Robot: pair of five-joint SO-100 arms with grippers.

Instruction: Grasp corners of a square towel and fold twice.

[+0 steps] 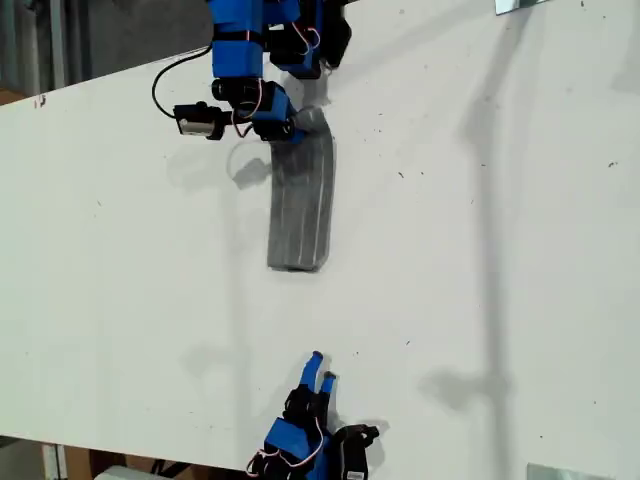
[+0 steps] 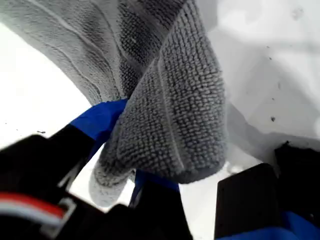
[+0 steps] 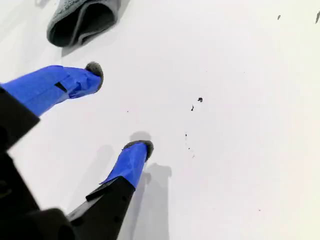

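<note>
The grey striped towel (image 1: pixel 300 205) lies on the white table (image 1: pixel 480 250) as a long narrow folded strip. Its far end is lifted off the table by my first gripper (image 1: pixel 291 128), which is shut on the cloth. In the first wrist view the towel (image 2: pixel 165 100) drapes over the blue fingers (image 2: pixel 97 122) of my first gripper (image 2: pixel 125 150), and a rounded corner (image 2: pixel 202 167) hangs free. My second gripper (image 1: pixel 322 368) sits near the bottom of the exterior view, apart from the towel. Seen close up, my second gripper (image 3: pixel 119 108) is open and holds nothing, with the towel's near end (image 3: pixel 82 20) beyond it.
The table's far edge (image 1: pixel 100 75) runs across the top of the exterior view's left. A black cable (image 1: pixel 158 88) loops beside the first arm. Metal brackets sit on the exterior view's right, one at the top (image 1: pixel 520 5) and one at the bottom (image 1: pixel 565 472).
</note>
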